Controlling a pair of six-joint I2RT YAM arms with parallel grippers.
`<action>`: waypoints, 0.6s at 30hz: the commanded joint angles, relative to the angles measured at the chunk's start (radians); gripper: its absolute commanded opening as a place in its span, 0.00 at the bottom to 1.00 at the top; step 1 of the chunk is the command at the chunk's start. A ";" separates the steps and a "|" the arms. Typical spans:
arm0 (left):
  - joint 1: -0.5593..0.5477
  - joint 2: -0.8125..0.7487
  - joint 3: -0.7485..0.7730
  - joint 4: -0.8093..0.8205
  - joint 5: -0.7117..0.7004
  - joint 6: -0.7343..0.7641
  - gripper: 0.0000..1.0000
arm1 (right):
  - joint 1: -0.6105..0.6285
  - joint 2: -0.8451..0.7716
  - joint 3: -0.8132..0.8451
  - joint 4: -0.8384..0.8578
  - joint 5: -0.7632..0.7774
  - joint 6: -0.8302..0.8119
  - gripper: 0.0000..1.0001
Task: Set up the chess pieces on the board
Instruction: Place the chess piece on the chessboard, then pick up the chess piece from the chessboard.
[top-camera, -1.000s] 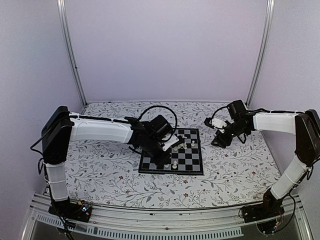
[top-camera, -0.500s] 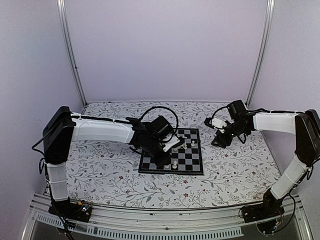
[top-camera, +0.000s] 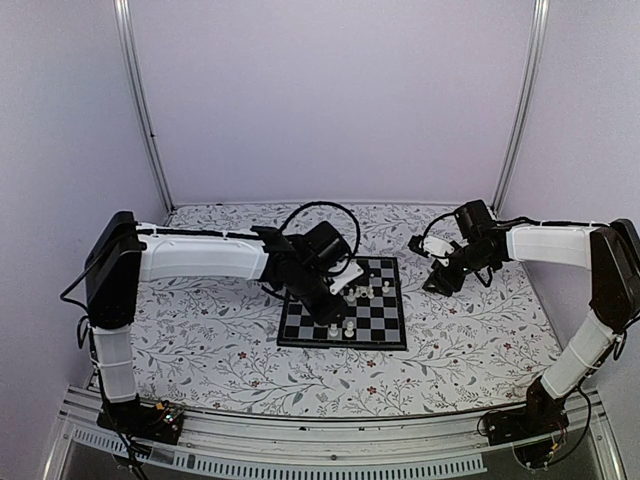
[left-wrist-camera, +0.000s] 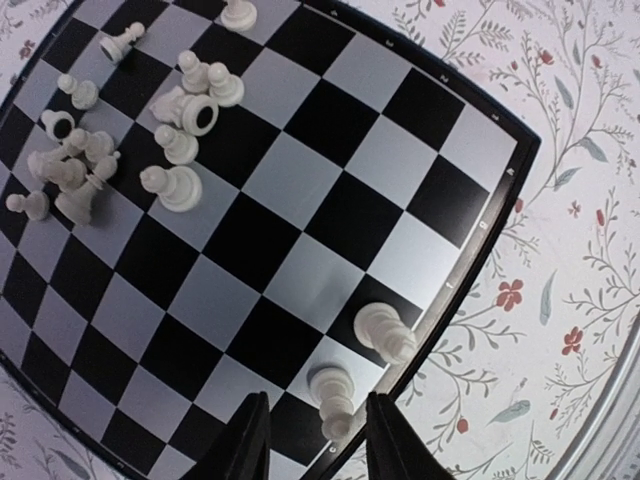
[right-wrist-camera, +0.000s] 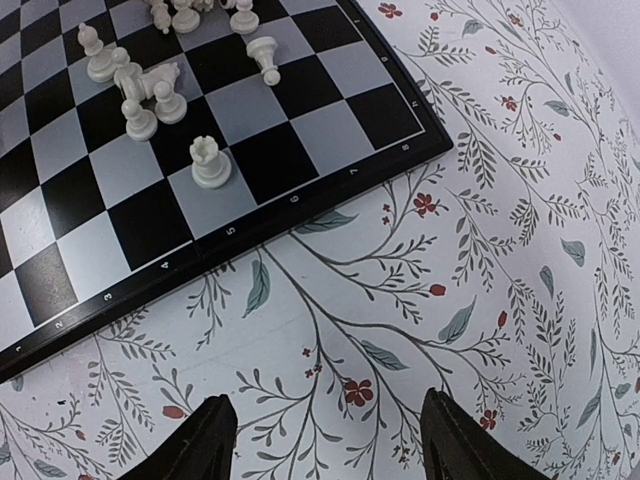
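Observation:
The black and pale checked board (top-camera: 375, 325) lies mid-table. Two white pieces (left-wrist-camera: 335, 402) (left-wrist-camera: 384, 333) stand side by side on its near edge row; they also show in the top view (top-camera: 333, 329) (top-camera: 350, 327). A heap of several white pieces (left-wrist-camera: 170, 145) lies jumbled further in, some tipped over. My left gripper (left-wrist-camera: 315, 452) hovers open above the edge row, one standing piece showing between its fingers (left-wrist-camera: 250, 440), untouched. My right gripper (right-wrist-camera: 335, 450) is open and empty over the floral table, right of the board (right-wrist-camera: 300, 130); a lone piece (right-wrist-camera: 209, 163) stands near that edge.
The floral table surface (top-camera: 450, 340) surrounds the board. White walls and two metal posts (top-camera: 140, 100) enclose the back. Both arms reach in from the sides; the left arm (top-camera: 200, 258) spans the table's left half.
My left gripper has opened wider over the board's near edge, where one piece stands beside the other. The right arm has not moved.

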 joint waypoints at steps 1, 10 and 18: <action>0.005 -0.040 0.057 0.010 -0.077 0.009 0.36 | 0.009 0.007 -0.011 -0.001 0.002 -0.005 0.66; 0.066 0.098 0.232 0.025 -0.132 -0.051 0.36 | 0.009 0.005 -0.012 -0.002 0.004 -0.005 0.66; 0.095 0.205 0.338 -0.006 -0.091 -0.067 0.37 | 0.009 0.002 -0.015 -0.002 0.008 -0.008 0.66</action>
